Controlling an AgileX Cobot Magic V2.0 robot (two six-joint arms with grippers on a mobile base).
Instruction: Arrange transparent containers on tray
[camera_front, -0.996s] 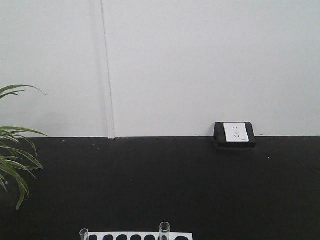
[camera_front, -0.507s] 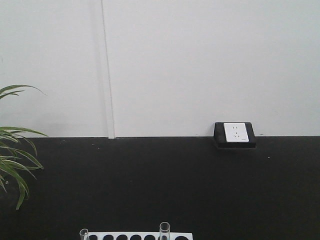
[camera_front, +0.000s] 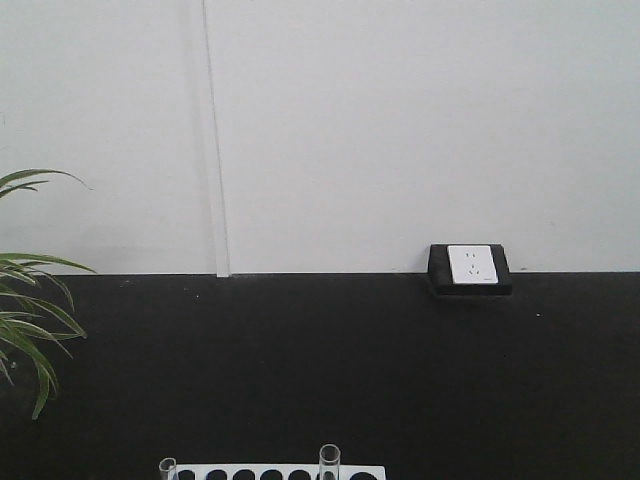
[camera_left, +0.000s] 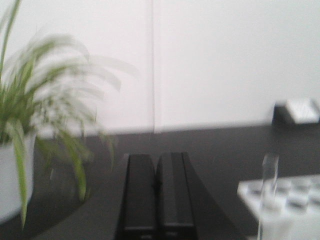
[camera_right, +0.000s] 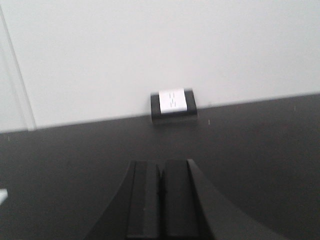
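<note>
The left hand (camera_left: 156, 160) had its two dark fingers pressed together with nothing between them, low over the black table (camera_front: 400, 380). The right hand (camera_right: 160, 165) was likewise closed and empty. In the left wrist view, one clear test tube (camera_left: 268, 192) stood at about 3 o'clock from the left hand, well apart from it, upright in the near corner of the white holed rack (camera_left: 295, 200); its long axis ran vertical. The front view showed only the rims: one test tube (camera_front: 168, 467) at the rack's 9 o'clock end and a second tube (camera_front: 329, 462) further along, both upright in their holes. The right wrist view showed no tube, only a wall socket (camera_right: 173, 102) at 12 o'clock, so the left hand looked the nearer one for a first pick, which would need the fingers spread and a lift straight up. A potted plant (camera_left: 45, 115) stood at 10 o'clock. The tray was the white holed rack.
</note>
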